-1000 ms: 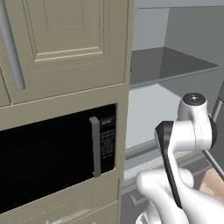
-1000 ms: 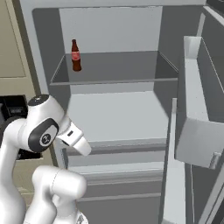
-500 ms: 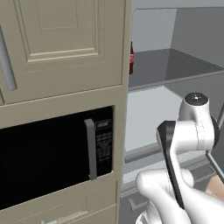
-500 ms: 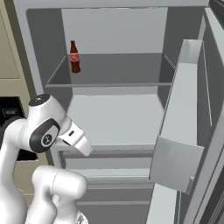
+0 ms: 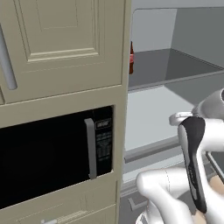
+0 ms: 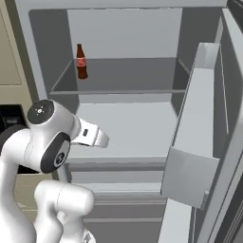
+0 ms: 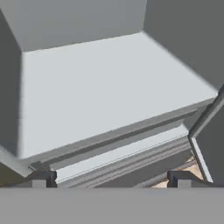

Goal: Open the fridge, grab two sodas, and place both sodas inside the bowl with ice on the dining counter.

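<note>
The fridge [image 6: 128,137] stands open and one soda [image 6: 81,61] sits upright on the upper shelf, hard by the left wall; the gripper [image 7: 109,181] hangs well below it, fingers spread wide and empty, aimed at the bare lower shelf. So the bottle lies up and left of the fingers, long axis vertical; there's free shelf to its right, while the swung-out door [image 6: 199,133] crowds the right side.

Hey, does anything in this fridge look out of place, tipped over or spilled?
Nothing stands out. The fridge is open and a single soda stands upright at the left of its upper shelf, with no spill around it. The fridge door hangs open on the right. The claw is open and holds nothing.
</note>
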Robot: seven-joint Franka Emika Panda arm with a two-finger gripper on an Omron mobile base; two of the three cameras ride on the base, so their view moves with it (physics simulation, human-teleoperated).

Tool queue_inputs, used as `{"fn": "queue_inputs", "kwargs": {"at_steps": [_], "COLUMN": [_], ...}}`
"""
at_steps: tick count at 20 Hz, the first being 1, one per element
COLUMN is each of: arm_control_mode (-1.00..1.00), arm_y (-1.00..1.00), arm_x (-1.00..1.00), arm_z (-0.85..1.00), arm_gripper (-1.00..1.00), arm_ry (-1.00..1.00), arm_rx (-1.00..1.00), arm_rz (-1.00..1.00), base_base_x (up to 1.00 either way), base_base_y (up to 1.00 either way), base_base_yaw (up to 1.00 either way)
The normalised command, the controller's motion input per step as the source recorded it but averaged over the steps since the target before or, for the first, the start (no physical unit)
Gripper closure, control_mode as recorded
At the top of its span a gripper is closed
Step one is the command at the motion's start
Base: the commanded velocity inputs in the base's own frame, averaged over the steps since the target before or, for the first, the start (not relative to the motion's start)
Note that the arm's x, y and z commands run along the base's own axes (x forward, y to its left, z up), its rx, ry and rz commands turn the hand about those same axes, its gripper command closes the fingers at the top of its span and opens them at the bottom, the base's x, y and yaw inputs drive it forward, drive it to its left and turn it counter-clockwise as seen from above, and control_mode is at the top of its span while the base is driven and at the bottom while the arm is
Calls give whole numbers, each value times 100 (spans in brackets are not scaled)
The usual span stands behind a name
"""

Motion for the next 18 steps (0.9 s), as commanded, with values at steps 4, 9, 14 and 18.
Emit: {"fn": "queue_inputs", "kwargs": {"at_steps": [4,9,14,18], "arm_control_mode": [-100,-100,-100,-100], "arm_y": [0,1,5,0], "arm_x": [25,11,2,32], "arm_z": [91,79,56,37], "arm_gripper": [-100,-100,-100,-100], "arm_ry": [-23,-20,-19,-15], "arm_rx": [-15,-10,-3,0], "arm_rz": [23,17,14,12], "base_base_x": [0,0,0,0], "base_base_y": [0,0,0,0], "base_base_yaw": [0,0,0,0]}}
